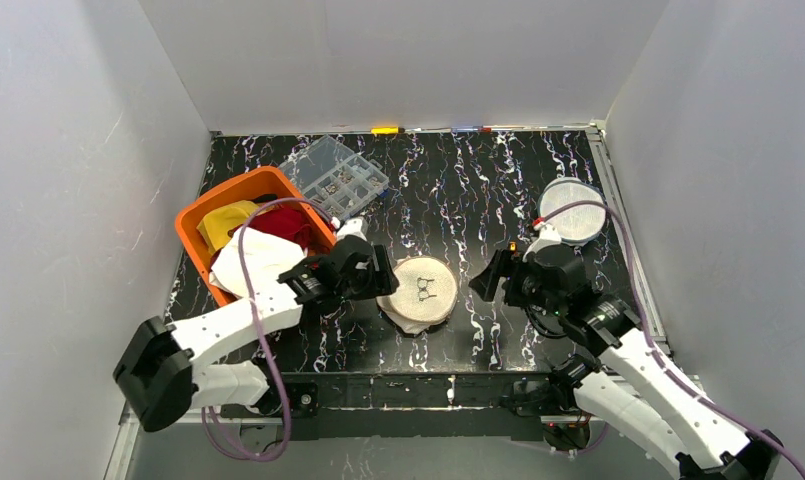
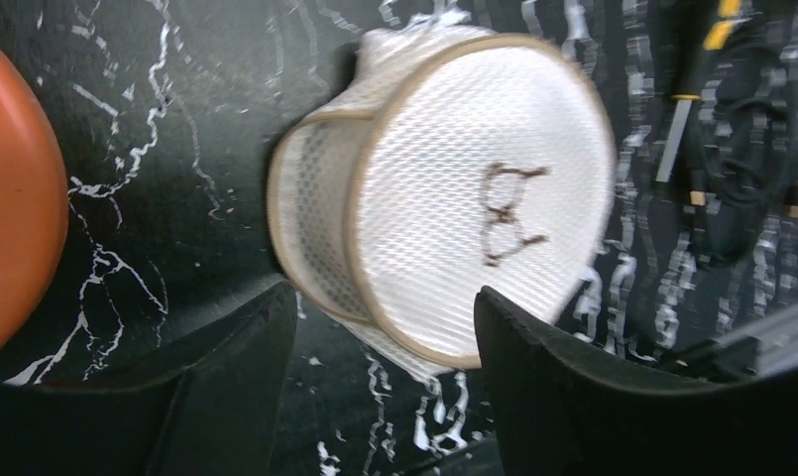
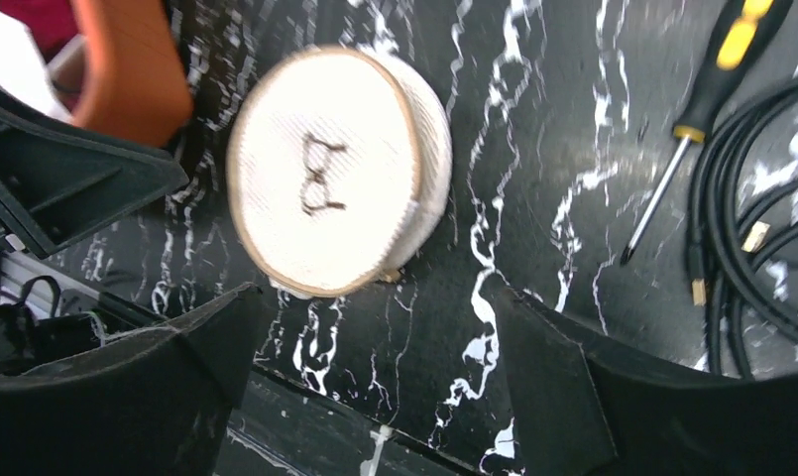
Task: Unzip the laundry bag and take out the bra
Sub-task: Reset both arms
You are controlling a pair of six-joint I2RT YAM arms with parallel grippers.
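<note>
Left fingers (image 2: 226, 377) spread — laundry bag (image 2: 454, 198) round, white mesh, tan-rimmed.

No words, numbers or brand names can be read anywhere. The only sign is a small brown line-drawn emblem (image 2: 509, 213), like two joined loops, at the centre of the laundry bag's (image 2: 424, 149) round white mesh face.

The table (image 1: 478, 180) is black marbled with white veins, the mesh laundry bag (image 1: 421, 290) on it white with tan trim and a dark brown squiggle, the bin (image 1: 191, 222) left of the bag orange with yellow, red and white cloths (image 1: 283, 222), the screwdriver (image 3: 712, 79) near the bag black-and-yellow handled.
</note>
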